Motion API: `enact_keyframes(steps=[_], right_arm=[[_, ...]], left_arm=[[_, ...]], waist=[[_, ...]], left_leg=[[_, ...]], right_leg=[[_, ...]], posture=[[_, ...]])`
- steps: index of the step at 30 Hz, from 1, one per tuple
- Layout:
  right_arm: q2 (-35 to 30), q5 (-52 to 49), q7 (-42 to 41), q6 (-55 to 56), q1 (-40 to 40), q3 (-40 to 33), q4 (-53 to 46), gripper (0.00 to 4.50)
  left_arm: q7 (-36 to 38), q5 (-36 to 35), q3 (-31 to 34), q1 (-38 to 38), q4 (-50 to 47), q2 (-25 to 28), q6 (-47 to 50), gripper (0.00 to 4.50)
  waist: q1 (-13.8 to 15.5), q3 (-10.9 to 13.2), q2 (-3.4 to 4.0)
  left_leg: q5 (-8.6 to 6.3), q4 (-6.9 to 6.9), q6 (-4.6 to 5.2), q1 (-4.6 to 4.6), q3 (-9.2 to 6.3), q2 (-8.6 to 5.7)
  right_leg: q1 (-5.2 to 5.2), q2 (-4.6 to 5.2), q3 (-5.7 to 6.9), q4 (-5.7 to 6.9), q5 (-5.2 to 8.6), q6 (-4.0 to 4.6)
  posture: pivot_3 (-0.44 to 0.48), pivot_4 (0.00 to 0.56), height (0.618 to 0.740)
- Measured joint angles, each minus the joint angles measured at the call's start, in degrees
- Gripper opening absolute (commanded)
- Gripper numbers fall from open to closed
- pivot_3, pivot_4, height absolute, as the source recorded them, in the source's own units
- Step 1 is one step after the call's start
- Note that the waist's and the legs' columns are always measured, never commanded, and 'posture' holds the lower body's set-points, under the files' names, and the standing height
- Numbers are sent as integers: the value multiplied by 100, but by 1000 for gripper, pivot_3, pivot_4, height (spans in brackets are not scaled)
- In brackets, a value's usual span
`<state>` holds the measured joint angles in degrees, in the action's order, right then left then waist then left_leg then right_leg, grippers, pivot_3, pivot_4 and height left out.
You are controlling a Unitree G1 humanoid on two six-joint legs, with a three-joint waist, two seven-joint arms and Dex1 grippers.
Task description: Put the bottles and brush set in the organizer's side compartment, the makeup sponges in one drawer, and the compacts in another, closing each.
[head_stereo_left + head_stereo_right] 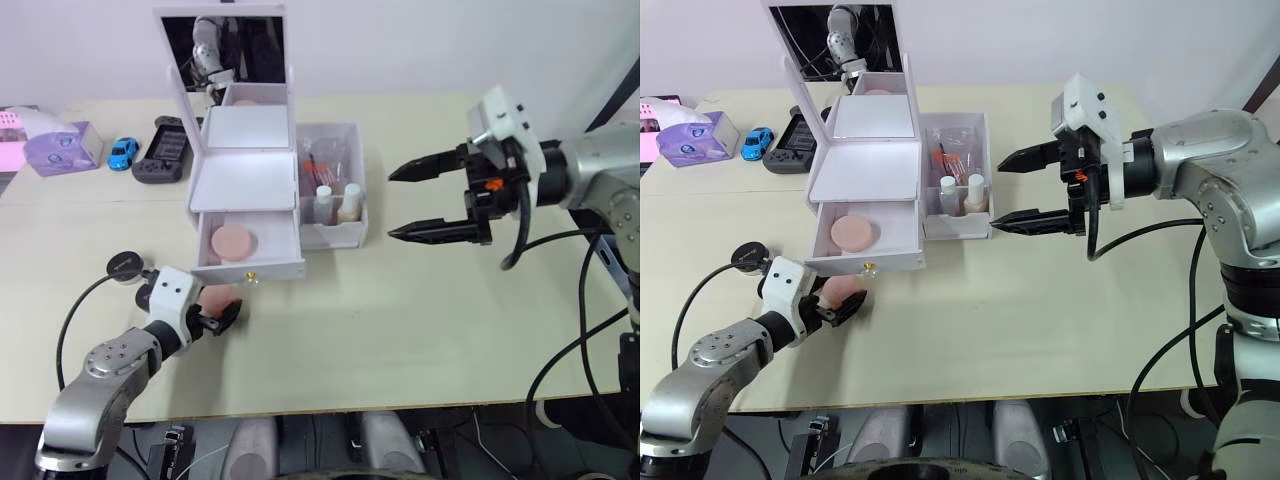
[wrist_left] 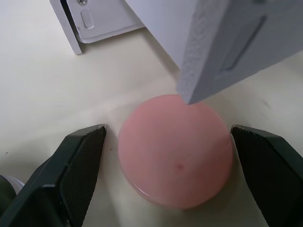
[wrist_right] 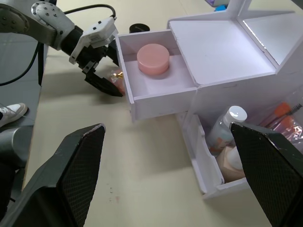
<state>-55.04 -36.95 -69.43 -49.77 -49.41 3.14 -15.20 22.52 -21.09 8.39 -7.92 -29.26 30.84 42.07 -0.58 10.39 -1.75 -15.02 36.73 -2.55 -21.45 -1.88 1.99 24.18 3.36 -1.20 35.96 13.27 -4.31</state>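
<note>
One pink sponge [image 2: 176, 150] lies on the table between your left gripper's [image 1: 222, 318] spread fingers, unclamped, as your left wrist view shows; another [image 1: 233, 241] sits in the open drawer [image 1: 250, 262]. Your right gripper [image 1: 420, 201] hovers wide open, empty.

The organizer [image 1: 247, 190] stands on the table [image 1: 400, 320], its side compartment [image 1: 333, 225] to the right of the drawers. Two bottles [image 1: 336, 203] and the brush set [image 1: 325, 160] sit in that compartment. One makeup sponge [image 1: 233, 241] lies in the open lower drawer [image 1: 250, 250]; a second sponge [image 2: 176, 150] lies on the table just before that drawer.
</note>
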Motion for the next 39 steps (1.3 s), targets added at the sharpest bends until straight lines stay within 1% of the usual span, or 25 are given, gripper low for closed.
enact_keyframes(steps=[4, 6, 7, 9, 14, 16, 17, 19, 22, 23, 26, 27, 28, 29, 31, 32, 33, 34, 35, 37, 39], right_arm=[[-2, -34, 71, -31, 0, -1, -63, 4500], [-2, -36, 113, -55, 0, -1, -88, 4500], [-2, -40, 130, -61, 0, -1, -103, 4500], [-2, -41, 162, -73, 0, -1, -145, 4500], [1, -38, 201, -57, 30, -1, -171, 4500], [26, -29, 184, 6, 40, 9, -153, 4500], [31, -21, 160, 42, 40, 12, -133, 4500], [89, 25, 108, 154, 24, 51, -20, 4500], [231, 107, -47, 327, -43, 191, 202, 4500], [237, 144, -110, 393, -61, 251, 270, 4500], [299, 227, -224, 482, -134, 334, 396, 4500], [341, 254, -287, 530, -170, 352, 431, 4500], [341, 266, -307, 547, -174, 352, 437, 4500], [388, 300, -346, 575, -203, 364, 477, 4500], [436, 313, -379, 583, -238, 391, 536, 4500], [473, 330, -410, 594, -268, 444, 543, 4500], [483, 339, -416, 597, -280, 468, 540, 4500], [470, 346, -419, 595, -277, 468, 539, 4500], [468, 351, -420, 578, -283, 464, 567, 4500], [483, 302, -403, 507, -291, 454, 511, 4500], [452, 245, -352, 412, -250, 372, 402, 4500]], left_arm=[[54, 66, -49, 106, 136, 1, -66, 4459], [86, 90, -78, 140, 187, 1, -117, 3945], [98, 107, -82, 149, 207, 1, -136, 3588], [113, 119, -82, 150, 207, 2, -154, 2694], [297, 63, -19, 5, 127, 142, -185, 2688], [412, -49, 149, -170, 55, 180, -156, 2688], [502, -111, 254, -276, 23, 240, -160, 2688], [709, -237, 450, -523, -74, 384, -169, 2688], [1286, -575, 777, -1123, -371, 627, -270, 2688], [1544, -710, 933, -1363, -501, 706, -340, 2688], [2014, -969, 1390, -1693, -659, 791, -559, 2688], [2346, -1192, 1742, -1895, -719, 880, -676, 2688], [2487, -1269, 1890, -1968, -730, 933, -712, 2688], [2807, -1589, 2306, -2067, -722, 1019, -746, 2688], [3086, -1980, 2752, -1994, -708, 1169, -750, 2688], [3308, -2515, 3237, -1708, -678, 1464, -697, 2688], [3346, -2615, 3339, -1662, -682, 1517, -685, 2688], [3312, -2749, 3374, -1458, -646, 1614, -580, 2688], [3203, -2915, 3310, -1125, -523, 1906, -347, 2688], [2925, -3241, 3163, -131, -227, 2641, 85, 2688], [2836, -3451, 2810, 611, -118, 3064, 319, 2688]], waist=[[-2, 1, 1], [-2, 1, 1], [-3, 1, 1], [-4, 1, 1], [-23, 1, 2], [-34, 1, 1], [-50, 1, 1], [-65, 1, 1], [-63, 2, 2], [-54, 3, 1], [-12, 4, 2], [-26, 5, -2], [-30, 5, -1], [-39, 6, 0], [-32, 6, 1], [-13, 11, 8], [-17, 12, 11], [-19, 12, 14], [-4, 16, 9], [17, 17, -5], [-23, 19, 6]], left_leg=[[-1, 22, -1, -2, -2, 0], [-1, 27, -1, -2, -1, -2], [-1, 29, -1, -2, 0, -3], [-1, 29, -1, -3, 2, -4], [-2, 21, 0, -5, 7, -5], [-9, 16, 11, -8, 9, -5], [-14, 13, 18, -10, 12, -4], [-21, 5, 32, -8, 12, 0], [-26, -10, 40, -8, 13, 7], [-26, -23, 40, -9, 13, 7], [-26, -26, 40, -8, 11, 7], [-26, -27, 40, -9, 11, 8], [-26, -28, 40, -8, 12, 8], [-26, -30, 40, -8, 15, 8], [-26, -31, 40, -10, 14, 8], [-26, -30, 39, -9, 13, 6], [-26, -31, 39, -8, 15, 5], [-26, -36, 39, -8, 23, 1], [-25, -35, 39, -13, 16, -5], [-24, -29, 38, -26, 1, -4], [-24, -39, 38, -24, 20, -13]], right_leg=[[-8, 2, 1, 0, 11, -17], [-9, 7, 1, 0, 11, -18], [-10, 9, 1, -2, 11, -18], [-10, 13, 0, -4, 11, -18], [-7, 17, 1, -6, 11, -17], [0, 16, 1, -6, 8, -14], [5, 15, 0, -6, -2, 3], [11, 9, 0, -6, 1, -1], [20, -1, 0, -10, 3, -2], [25, 0, 0, -16, 3, -1], [25, 1, 2, -23, 2, 0], [25, 1, 3, -30, 2, 2], [23, 2, 3, -37, 2, 2], [23, 4, 3, -45, 2, 1], [23, 5, 7, -52, 2, 0], [28, 10, 9, -63, 4, -2], [26, 11, 9, -71, 4, -2], [13, 18, 6, -75, 2, 0], [8, 19, 6, -65, 1, 1], [12, 10, 10, -64, -1, 3], [11, 19, -3, -71, -2, 2]], posture=[[0, 150, 740], [0, 150, 740], [0, 150, 740], [0, 150, 740], [0, 150, 740], [0, 150, 740], [0, 150, 740], [0, 150, 740], [0, 150, 740], [0, 150, 740], [0, 150, 740], [0, 150, 740], [0, 150, 740], [0, 150, 740], [0, 150, 740], [0, 150, 740], [0, 150, 740], [0, 150, 740], [0, 150, 740], [0, 150, 740], [0, 150, 740]])
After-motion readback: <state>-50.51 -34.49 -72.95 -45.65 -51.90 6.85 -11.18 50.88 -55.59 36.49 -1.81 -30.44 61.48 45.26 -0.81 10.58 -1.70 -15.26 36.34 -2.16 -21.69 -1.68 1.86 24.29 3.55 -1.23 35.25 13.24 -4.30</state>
